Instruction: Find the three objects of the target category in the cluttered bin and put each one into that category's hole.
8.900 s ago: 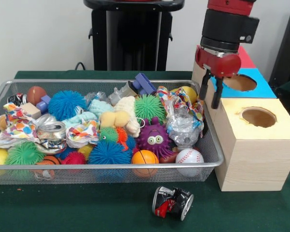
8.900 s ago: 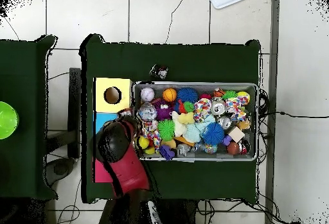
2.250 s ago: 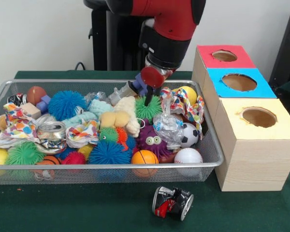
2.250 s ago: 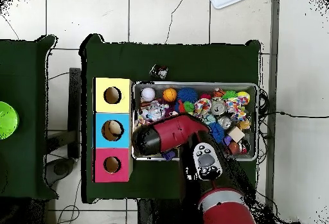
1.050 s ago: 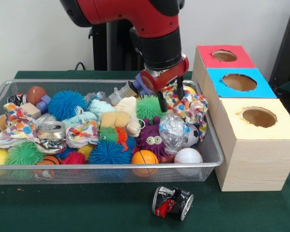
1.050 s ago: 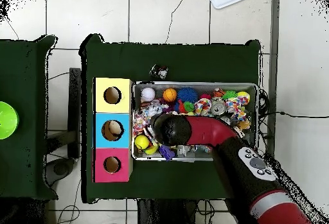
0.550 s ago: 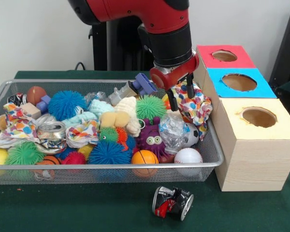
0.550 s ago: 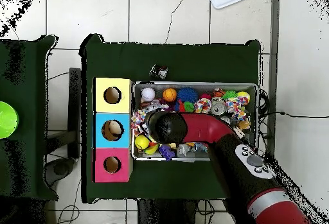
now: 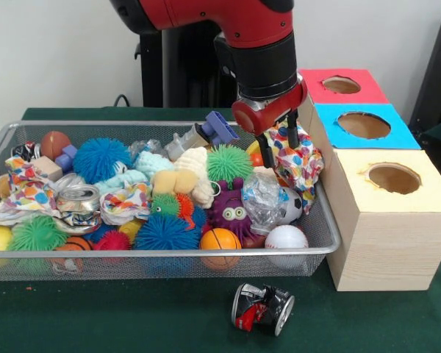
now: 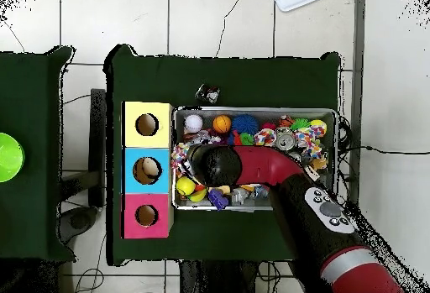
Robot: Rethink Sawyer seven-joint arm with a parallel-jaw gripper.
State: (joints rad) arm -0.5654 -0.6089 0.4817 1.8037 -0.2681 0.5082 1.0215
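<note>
The wire mesh bin (image 9: 320, 246) is full of toys; it also shows in the overhead view (image 10: 337, 151). One wrinkly clear plastic bottle (image 9: 263, 197) lies at its right end beside a purple monster toy (image 9: 231, 209). My gripper (image 9: 281, 145) hangs over the bin's right end, just above and right of the bottle. Its fingers sit around the top of a polka-dot paper wad (image 9: 300, 168), which hangs against the bin's right wall. The red-topped hole (image 9: 341, 84) is in the farthest box; it also shows in the overhead view (image 10: 146, 215). In the overhead view the arm (image 10: 252, 165) hides the gripper.
The blue-topped hole (image 9: 364, 125) and the yellow-topped hole (image 9: 393, 178) are nearer than the red one. A crushed can (image 9: 262, 307) lies on the green table in front of the bin. A silver can (image 9: 79, 198), spiky balls, a baseball (image 9: 287, 237) and a soccer ball (image 9: 291, 206) fill the bin.
My gripper has moved from the bin's back middle to its right end by the boxes. The paper wad there is now bunched up and raised between the fingers.
</note>
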